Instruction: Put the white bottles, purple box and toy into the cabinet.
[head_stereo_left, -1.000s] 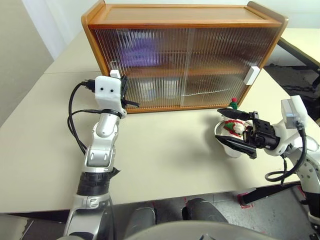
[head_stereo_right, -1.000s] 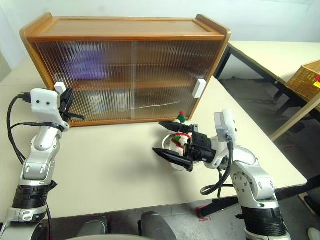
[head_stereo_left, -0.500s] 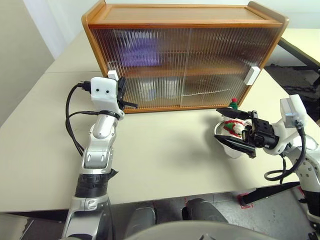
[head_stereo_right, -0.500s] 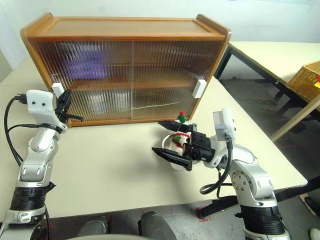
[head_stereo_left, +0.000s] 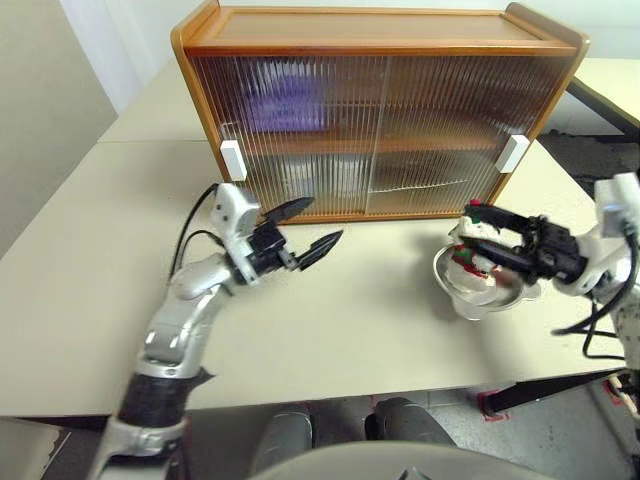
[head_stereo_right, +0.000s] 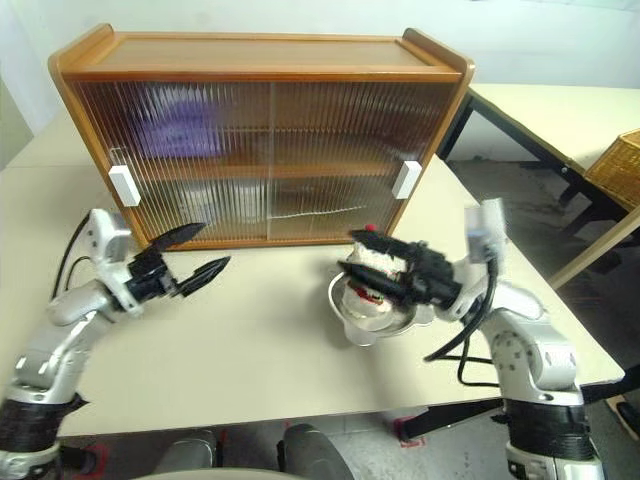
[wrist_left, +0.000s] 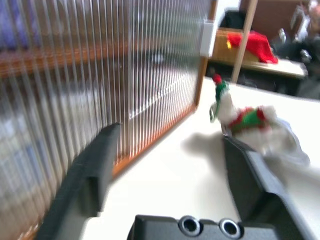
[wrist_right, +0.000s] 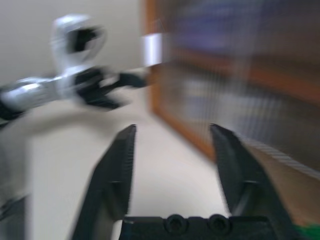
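Both cabinet (head_stereo_left: 380, 110) doors shut; purple box (head_stereo_left: 283, 105) dim behind ribbed pane, upper shelf. Left gripper (head_stereo_left: 310, 228) has left white handle (head_stereo_left: 232, 160), swung toward counter (head_stereo_left: 90, 260) middle, jaws now spread, empty. Right gripper (head_stereo_left: 478, 238) jaws open by toy (head_stereo_left: 478, 262) in metal dish (head_stereo_left: 485, 292); nothing between them. Door likely must reopen for toy.

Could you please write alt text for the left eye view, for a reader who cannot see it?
A closed wooden cabinet with ribbed sliding doors stands on a beige table. In front of it, the left hand is open over the tabletop, and the right hand is at a metal dish holding a snowman toy.
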